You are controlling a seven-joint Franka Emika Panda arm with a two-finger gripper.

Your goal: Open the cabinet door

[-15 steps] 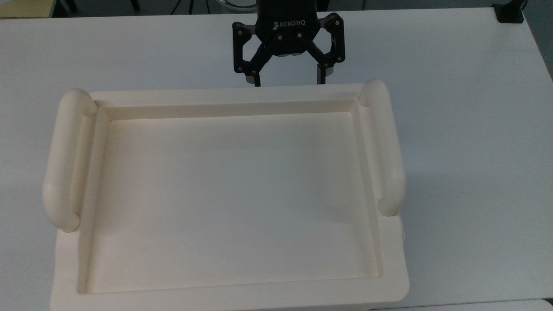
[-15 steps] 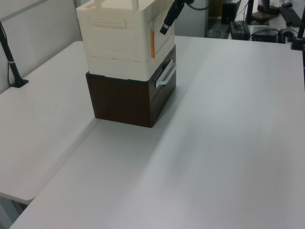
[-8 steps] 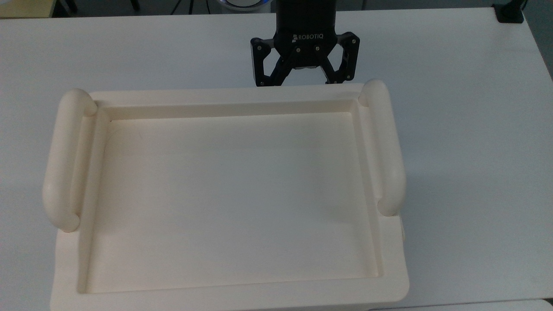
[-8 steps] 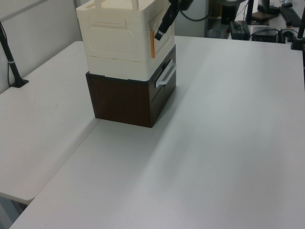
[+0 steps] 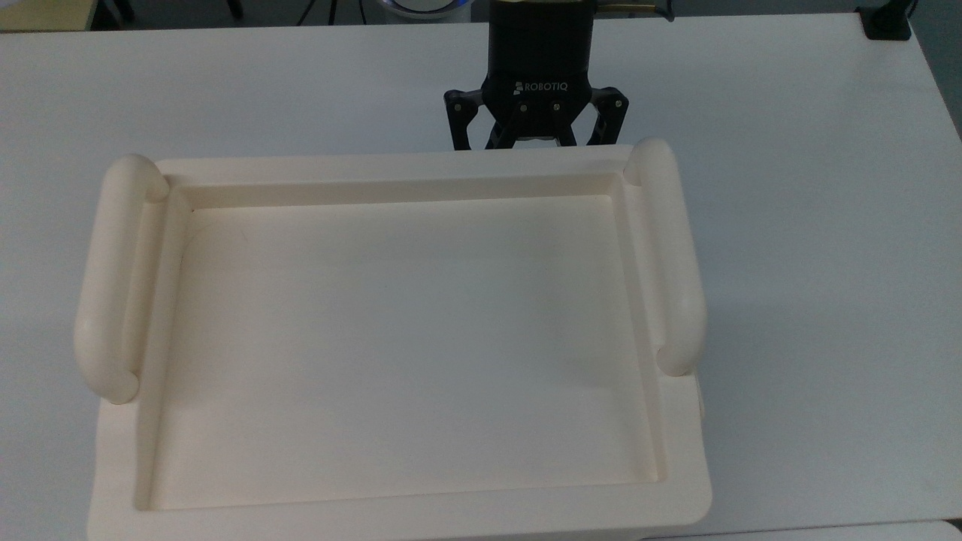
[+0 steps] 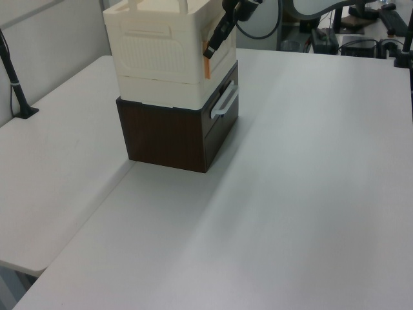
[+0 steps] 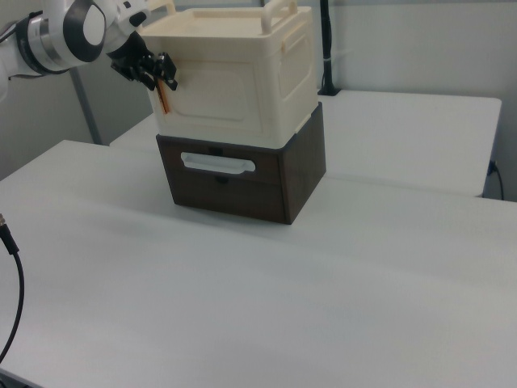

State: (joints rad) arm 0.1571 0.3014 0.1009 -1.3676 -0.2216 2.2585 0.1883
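The cream cabinet [image 7: 234, 89] sits on top of a dark brown drawer box [image 7: 242, 178], and both stand on the white desk [image 7: 323, 291]. In the top view, the cabinet's recessed tray top [image 5: 406, 338] takes up most of the frame, with a thick rounded handle along each side.

The arm [image 7: 65, 32] comes in from the right view's left, its white and grey wrist angled down toward the front face of the cabinet. The black tool [image 7: 157, 73] is pressed close to the upper corner of that face, at the right view's left edge, where a thin orange strip [image 7: 164, 97] runs down the edge of the cabinet door [image 7: 212, 93]. The door lies flush with the cabinet front.

In the left view, the tool [image 6: 216, 42] slants down from the upper right, and its tip meets the top of the orange strip [image 6: 207, 61]. In the top view, the tool's body [image 5: 536, 113] stands just beyond the far rim of the tray, and its fingertips are hidden behind that rim. The linkages appear drawn in, but whether the tool is clenched on the door edge cannot be told.

A pale handle [image 7: 216, 164] crosses the brown box's drawer front below.
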